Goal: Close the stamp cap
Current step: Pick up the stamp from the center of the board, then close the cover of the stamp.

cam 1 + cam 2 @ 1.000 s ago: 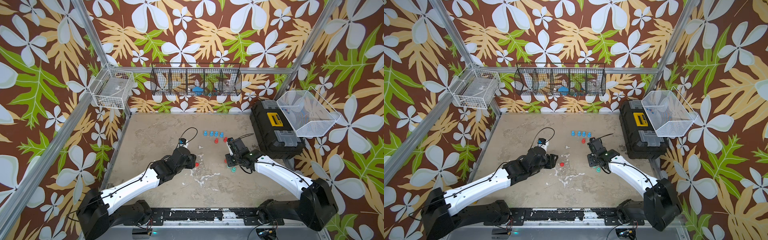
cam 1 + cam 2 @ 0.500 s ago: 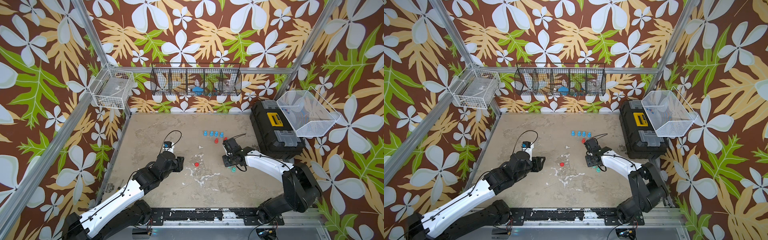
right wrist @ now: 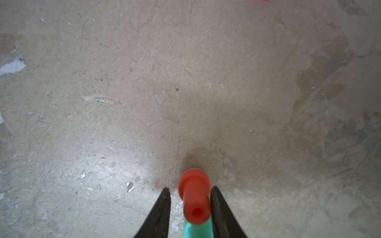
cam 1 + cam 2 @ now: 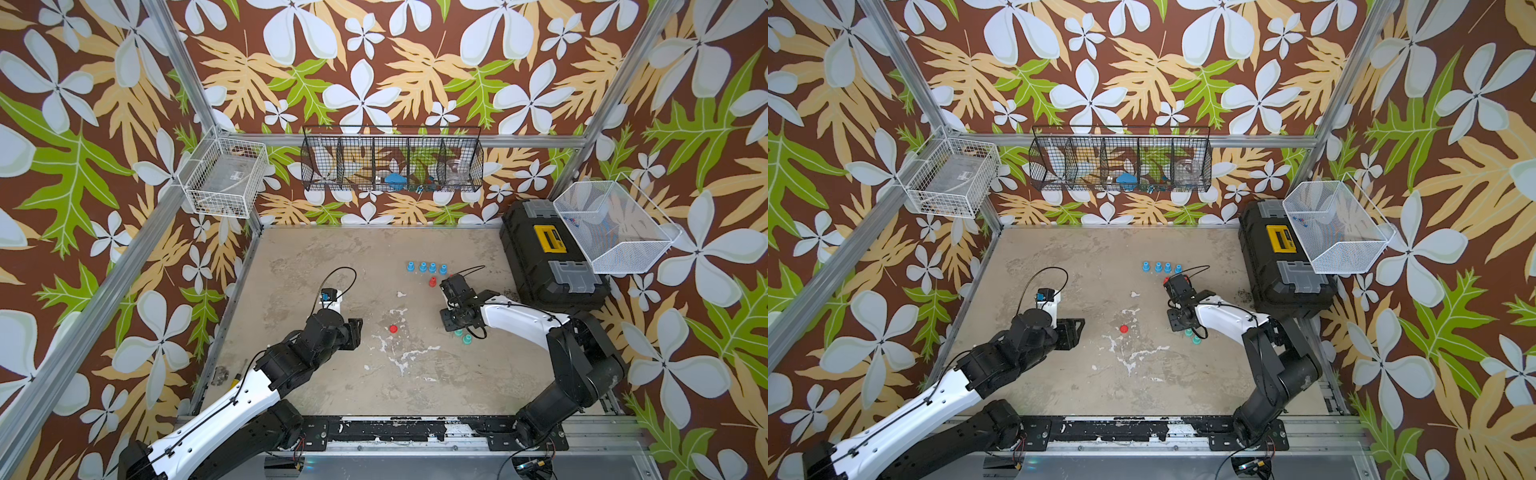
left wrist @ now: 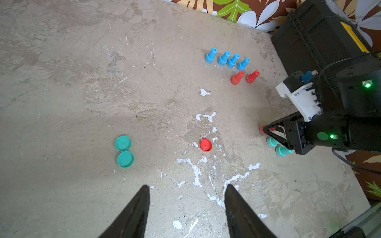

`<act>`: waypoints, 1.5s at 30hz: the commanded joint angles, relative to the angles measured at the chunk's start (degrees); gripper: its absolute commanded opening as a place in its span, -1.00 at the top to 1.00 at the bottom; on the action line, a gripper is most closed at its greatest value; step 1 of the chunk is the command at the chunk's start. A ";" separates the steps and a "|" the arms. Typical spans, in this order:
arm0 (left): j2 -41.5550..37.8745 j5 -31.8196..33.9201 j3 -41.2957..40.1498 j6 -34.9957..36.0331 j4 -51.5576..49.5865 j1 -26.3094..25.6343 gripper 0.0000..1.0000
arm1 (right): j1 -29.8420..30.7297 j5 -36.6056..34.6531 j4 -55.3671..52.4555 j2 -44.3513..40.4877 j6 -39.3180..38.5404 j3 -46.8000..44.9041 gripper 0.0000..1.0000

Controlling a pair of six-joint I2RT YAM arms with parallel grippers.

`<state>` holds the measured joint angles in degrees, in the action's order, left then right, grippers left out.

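- Right gripper (image 3: 189,188): fingers straddle the small red plastic stamp (image 3: 194,195). One finger (image 3: 218,206) is against the stem and the other shows a thin gap, so it is not clamped.
- The red stamp stands base-down on the worn beige tabletop (image 4: 311,270), stem pointing up at the wrist camera, with no cap on it. In the left wrist view only a red sliver (image 5: 262,130) shows at the right fingertips. In both top views the gripper hides it.
- Loose round red cap (image 4: 392,329) (image 4: 1123,329) (image 5: 205,145) lies on the table mid-workspace between the two arms, well apart from the red stamp, among white scuff marks.
- Left gripper (image 5: 187,186): jaws spread, nothing between them, hanging over bare table short of the red cap.
- Two teal stamps (image 4: 458,332) (image 4: 467,340) sit just beside the right gripper, and one peeks in behind the red stamp (image 3: 195,230).
- Two round teal caps (image 5: 123,143) (image 5: 125,159) lie touching each other, well apart from the teal stamps. They show in the left wrist view only.
- Four blue stamps (image 4: 427,268) (image 5: 226,58) stand in a row toward the back.
- Two more red stamps (image 5: 237,77) (image 5: 252,76) stand just in front of the row.
- Black plastic toolbox with a yellow latch (image 4: 548,266) sits at the table's right edge, near the right arm.
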<state>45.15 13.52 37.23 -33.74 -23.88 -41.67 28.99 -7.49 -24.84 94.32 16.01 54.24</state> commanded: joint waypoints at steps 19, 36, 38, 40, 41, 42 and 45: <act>-2.66 1.07 -0.14 0.16 -2.32 0.53 -0.20 | 0.66 0.24 -3.15 -3.14 -0.35 4.76 0.88; -3.31 1.71 -0.40 -0.25 -3.10 0.77 -0.21 | 15.02 1.86 -3.81 -5.33 5.18 8.97 0.88; -3.55 1.86 -0.71 -0.20 -2.95 0.80 -0.21 | 17.00 2.00 -3.59 -3.60 5.65 9.84 0.88; -3.58 1.69 -1.06 -0.19 -2.68 0.80 -0.21 | 18.66 2.01 -3.38 -1.66 5.95 10.72 0.88; -3.86 1.68 -1.27 -0.11 -2.46 0.81 -0.21 | 19.51 2.12 -3.00 -0.48 6.13 11.14 0.88; -4.04 1.68 -1.58 -0.15 -2.28 0.80 -0.21 | 20.06 2.20 -2.75 0.36 6.26 11.51 0.87; -4.65 1.69 -1.98 -0.12 -2.00 0.80 -0.21 | 21.98 2.41 -2.12 3.44 6.84 13.02 0.87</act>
<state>40.82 14.74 35.42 -34.15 -26.06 -40.95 50.00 -4.91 -28.05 96.33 21.76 66.19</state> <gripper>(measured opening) 0.608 0.175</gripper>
